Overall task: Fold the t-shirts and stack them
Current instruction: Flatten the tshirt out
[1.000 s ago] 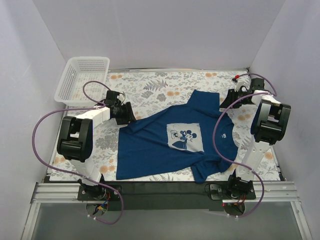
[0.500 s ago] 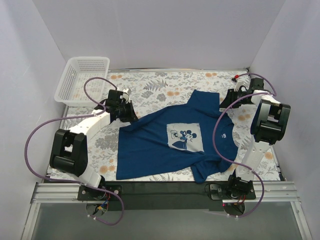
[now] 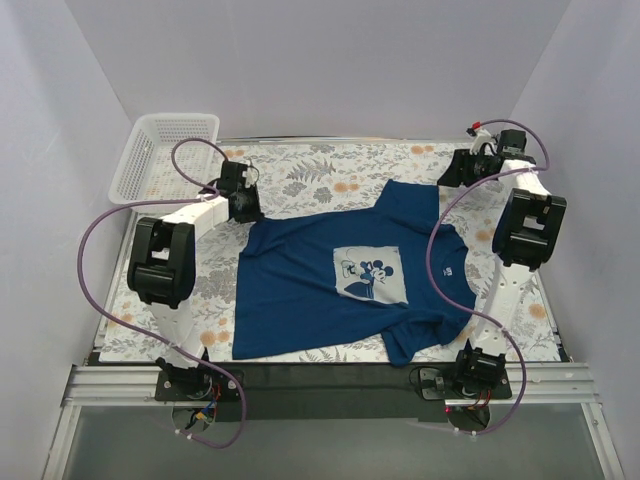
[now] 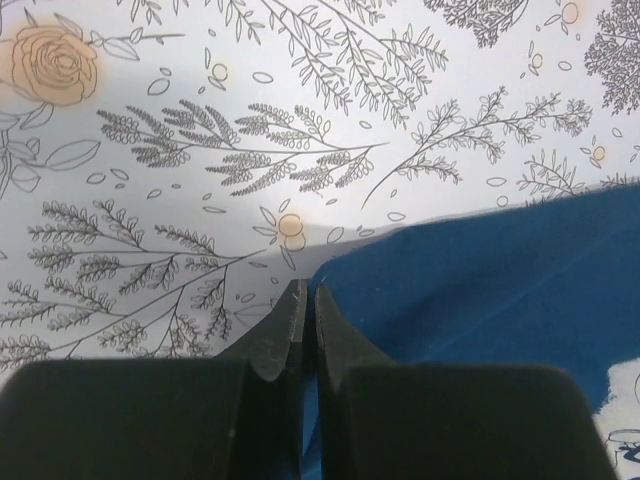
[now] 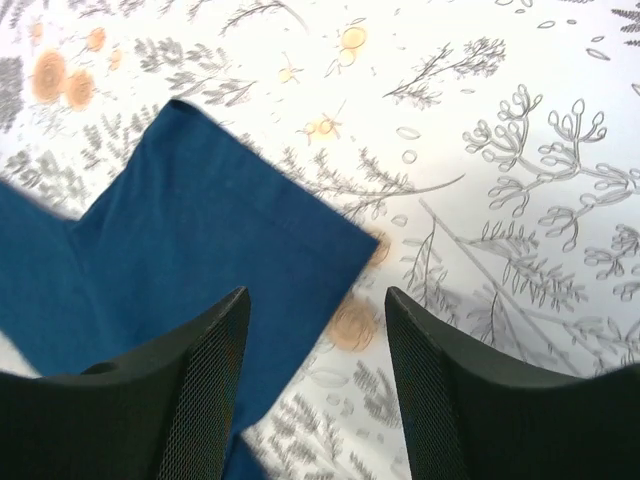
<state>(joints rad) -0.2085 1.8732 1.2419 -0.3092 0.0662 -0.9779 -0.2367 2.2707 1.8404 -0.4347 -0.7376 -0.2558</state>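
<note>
A navy blue t-shirt point(image 3: 310, 300) lies spread face up on the flowered tablecloth, its pale cartoon-mouse print point(image 3: 370, 275) in the middle and a small white mark point(image 3: 449, 270) near its right side. My left gripper point(image 3: 246, 207) sits at the shirt's far-left corner, shut on the cloth edge; in the left wrist view the gripper point(image 4: 308, 296) pinches blue fabric point(image 4: 500, 280). My right gripper point(image 3: 452, 170) is open above the shirt's far-right corner; in the right wrist view the gripper point(image 5: 315, 297) straddles the corner of the blue cloth point(image 5: 200, 220) without touching it.
A white mesh basket point(image 3: 165, 150) stands at the far left corner of the table. White walls close in the left, right and back. Purple cables loop over both arms. The flowered tablecloth point(image 3: 330, 175) shows bare behind the shirt.
My left gripper has moved toward the back, drawing the shirt's far-left corner with it. My right gripper has moved back toward the far right corner.
</note>
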